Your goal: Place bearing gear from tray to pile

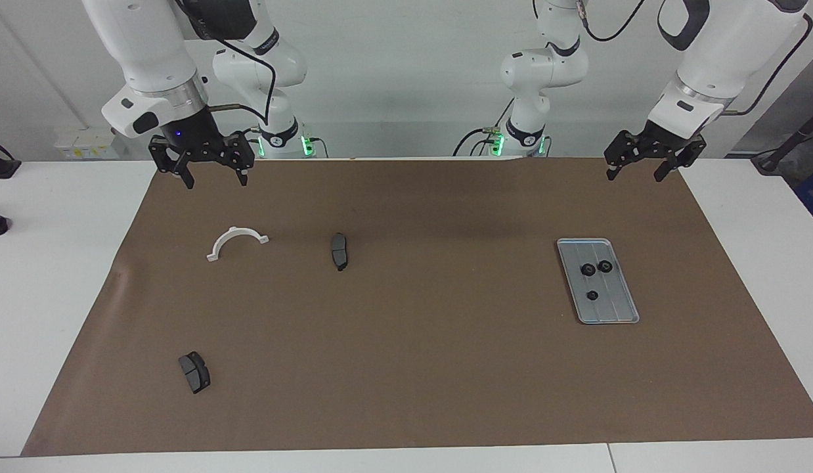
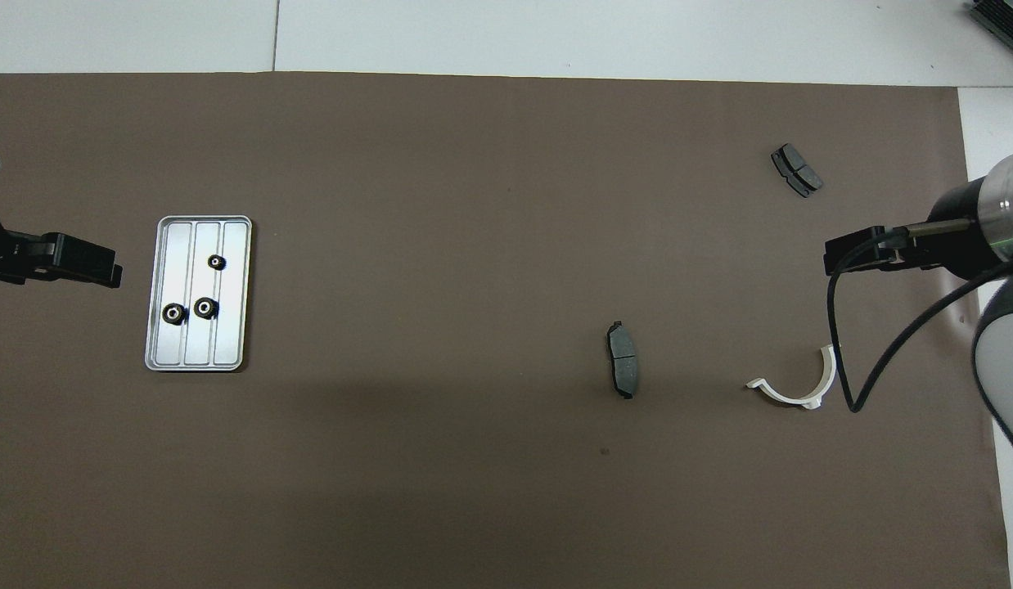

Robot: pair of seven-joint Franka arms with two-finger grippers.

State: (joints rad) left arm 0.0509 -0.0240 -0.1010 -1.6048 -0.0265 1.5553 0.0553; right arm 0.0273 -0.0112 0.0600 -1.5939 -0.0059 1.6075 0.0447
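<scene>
two grippers, left (image 1: 637, 172) and right (image 1: 214, 177), jaws released | brown mat (image 1: 406, 368) | white table (image 1: 58, 263) | white wall (image 1: 393, 79)

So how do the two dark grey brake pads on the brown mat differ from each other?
The brake pad beside the white half-ring bracket lies nearer to the robots; the other brake pad lies farther out, toward the right arm's end. The nearer pad looks narrow and long, the farther pad shows a broader face with a groove across it. Both are dark grey and lie untouched on the mat.
</scene>
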